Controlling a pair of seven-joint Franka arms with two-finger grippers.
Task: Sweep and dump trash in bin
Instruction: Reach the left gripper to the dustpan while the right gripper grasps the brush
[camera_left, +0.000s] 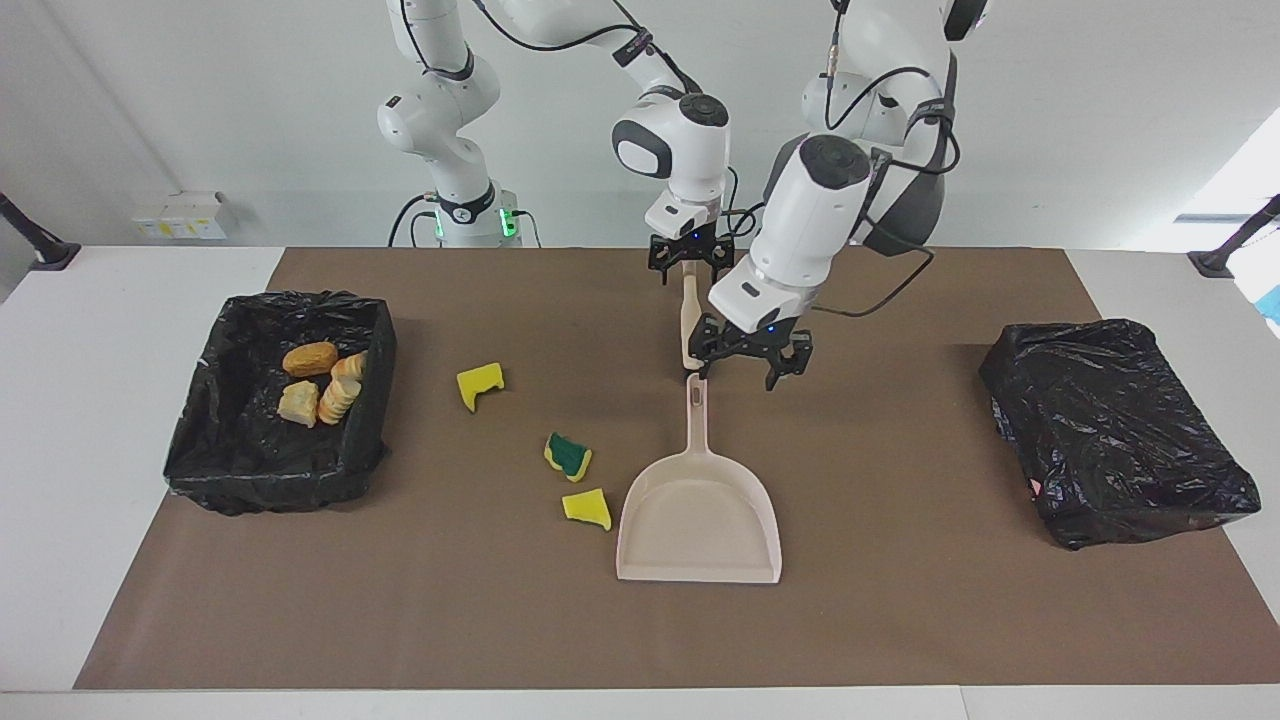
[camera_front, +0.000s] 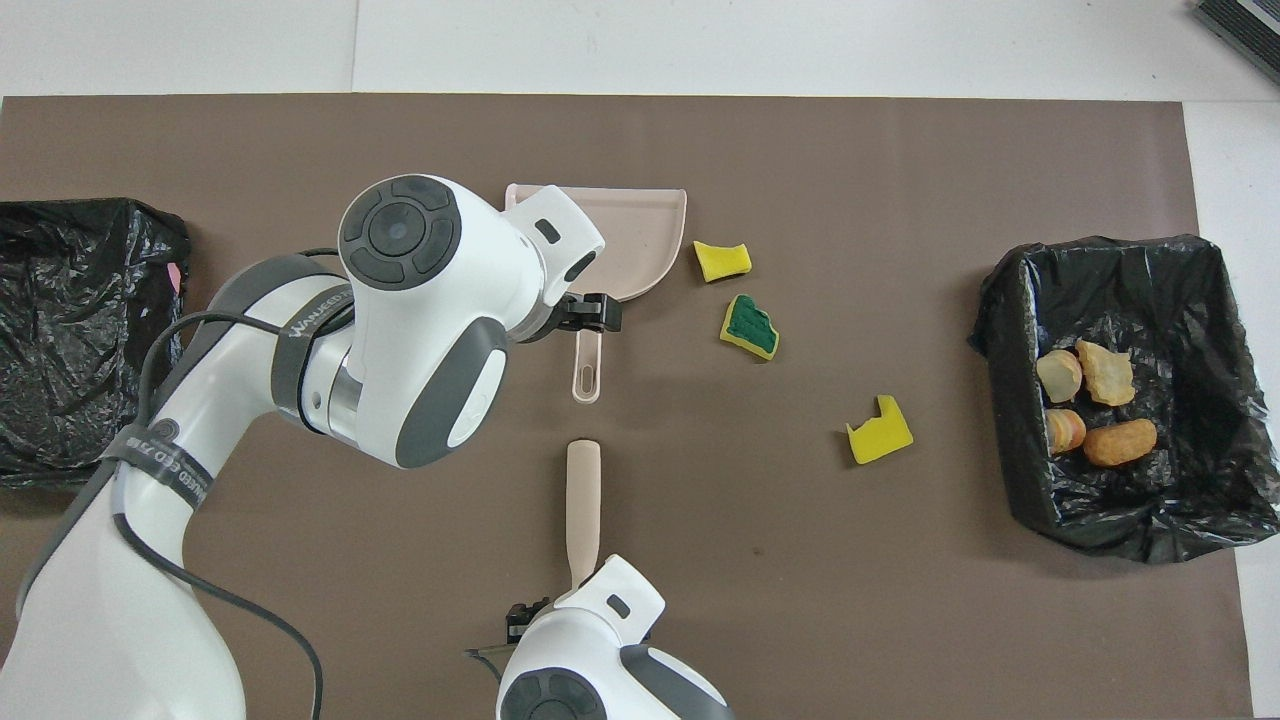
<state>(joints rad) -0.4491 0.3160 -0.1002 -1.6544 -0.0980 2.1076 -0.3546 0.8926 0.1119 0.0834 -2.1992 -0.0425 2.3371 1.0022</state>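
Right gripper is down at the near end of the hand brush, its fingers straddling the handle; I cannot tell whether they have pinched it yet. Left gripper hovers spread wide over the dustpan handle, holding nothing. Next out lies a notched yellow sponge piece, toward the right arm's end. Farther again are the green-faced sponge piece and a third yellow sponge piece, just beside the dustpan. Four bread-like chunks already sit in the open black-lined bin. My judgement: roughly half is done; both tools need lifting, then the three sponges need sweeping and dumping.
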